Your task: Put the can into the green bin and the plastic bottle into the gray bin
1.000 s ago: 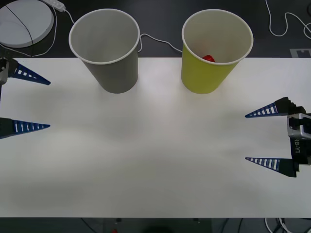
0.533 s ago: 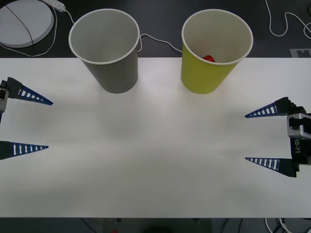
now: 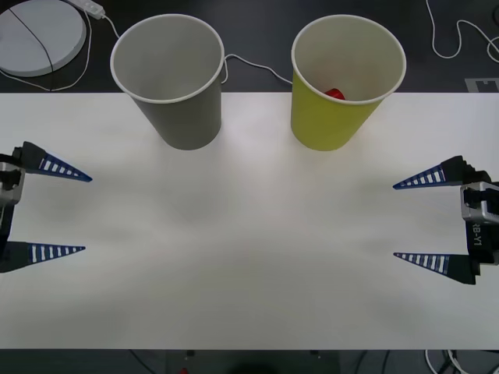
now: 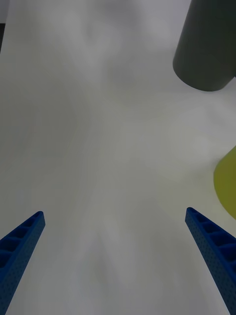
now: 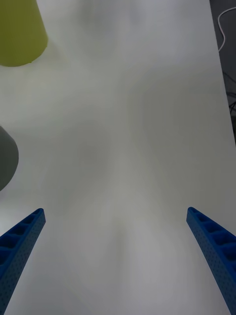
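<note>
The can (image 3: 334, 94) lay inside the green bin (image 3: 337, 117), a red patch showing low against its far inner wall. The gray bin (image 3: 178, 109) stood to the left of the green bin, well apart from it, and nothing could be seen inside it from the front view. No plastic bottle lay on the desk (image 3: 249, 226), so whether that half of the task was done could not be told.

The left end effector (image 3: 47, 212) hung over the desk's edge far left of the green bin, fingers spread wide and holding nothing. The right end effector (image 3: 425, 220) hung right of the green bin and nearer the robot, also spread and empty.

The risk, as I judged it: both bins were tall, light and tapered to a narrow base, so an arm sweeping toward either could clip a white rim and tip it, spilling the can back out. A missing bottle could also leave the task unfinished.
</note>
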